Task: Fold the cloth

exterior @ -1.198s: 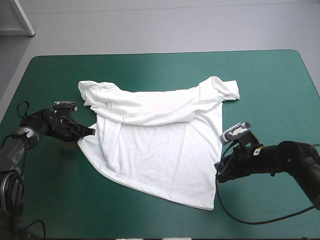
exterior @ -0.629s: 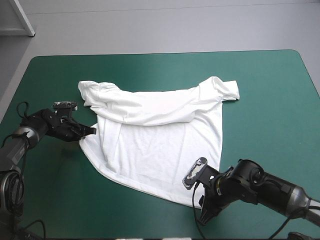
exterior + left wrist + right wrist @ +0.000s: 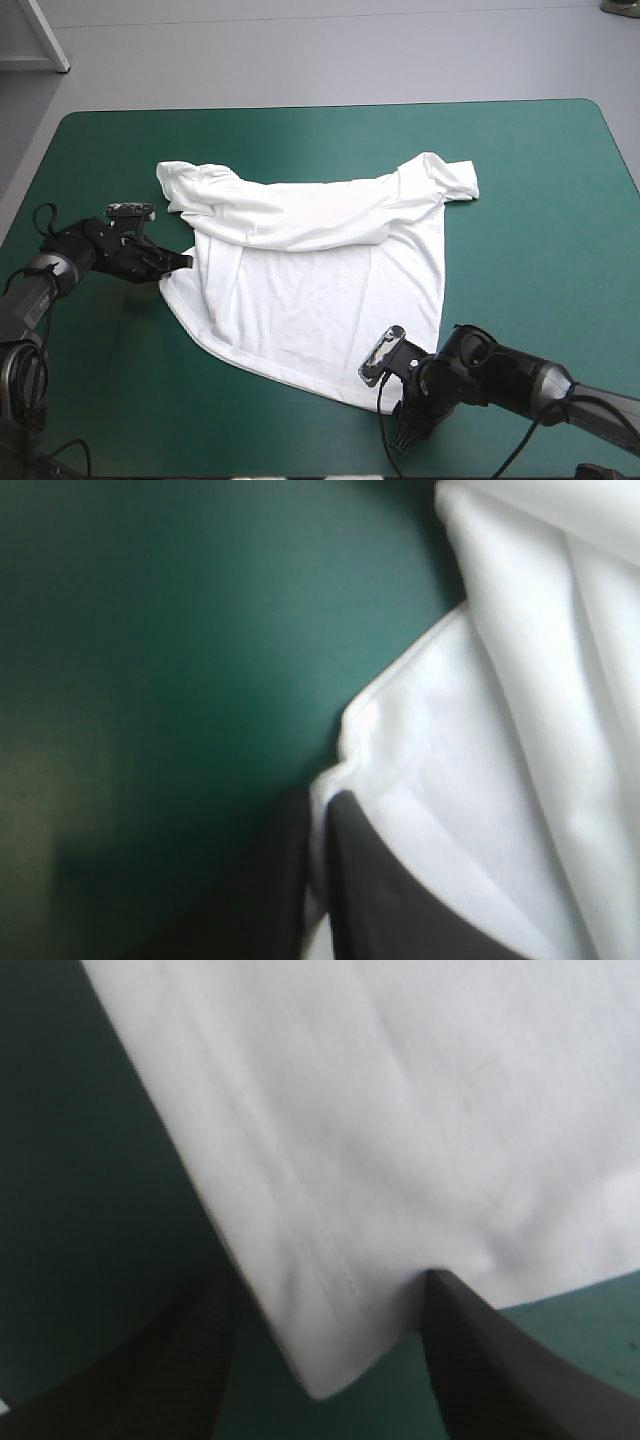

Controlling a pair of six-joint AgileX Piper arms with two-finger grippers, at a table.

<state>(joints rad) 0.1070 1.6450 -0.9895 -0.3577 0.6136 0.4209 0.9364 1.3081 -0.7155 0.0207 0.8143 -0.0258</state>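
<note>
The right claw [image 3: 325, 1280] sits low and spread wide, with the hem corner of the T-shirt [image 3: 400, 1110] lying right between its tips, not pinched. The teal-green worktop [image 3: 70, 1210] shows beside and under it. The left claw [image 3: 320, 802] is pressed nearly together, pinching the shirt's side edge. Ahead of both claws the white T-shirt lies spread flat, its top part folded over and the sleeves farthest out.

T-shirt [image 3: 310, 290] corner under right gripper [image 3: 405, 428]
</note>
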